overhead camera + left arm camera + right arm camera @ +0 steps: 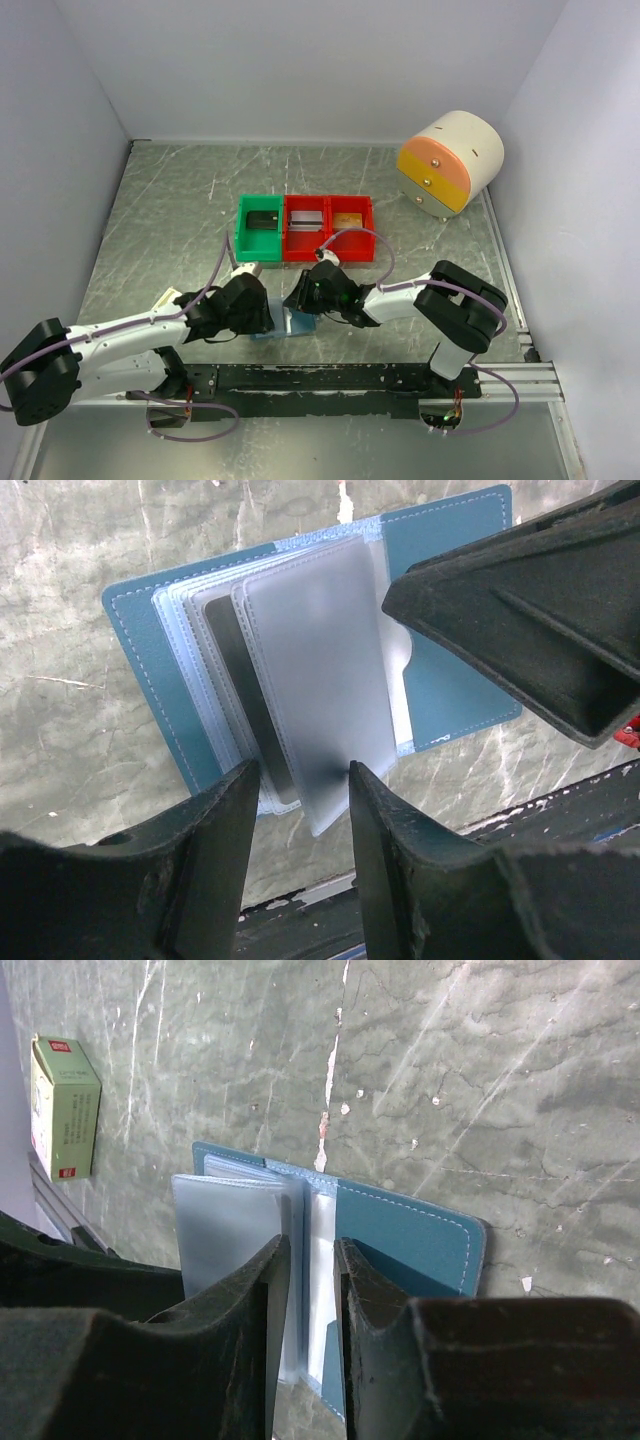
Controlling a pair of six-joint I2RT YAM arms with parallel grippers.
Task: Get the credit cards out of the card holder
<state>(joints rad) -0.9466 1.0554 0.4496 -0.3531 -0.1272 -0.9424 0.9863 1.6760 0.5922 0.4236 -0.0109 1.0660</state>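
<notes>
The card holder [146,650] lies open on the table near the front edge [297,324], slate-blue with a fan of clear sleeves. A dark grey credit card [238,690] sits in one sleeve, behind a frosted sleeve [320,670]. My left gripper [303,772] is open, its fingertips either side of the sleeves' near end [262,308]. My right gripper [312,1245] is slightly open over the card holder [410,1230] by the spine, with nothing gripped between its jaws. One of its fingers [520,620] covers the holder's right half.
A green bin [260,225] and two red bins [328,225] stand in a row behind the grippers. A cream-and-orange drawer unit [450,160] is at the back right. A small box [65,1105] lies left of the holder. A black rail [350,378] runs along the front edge.
</notes>
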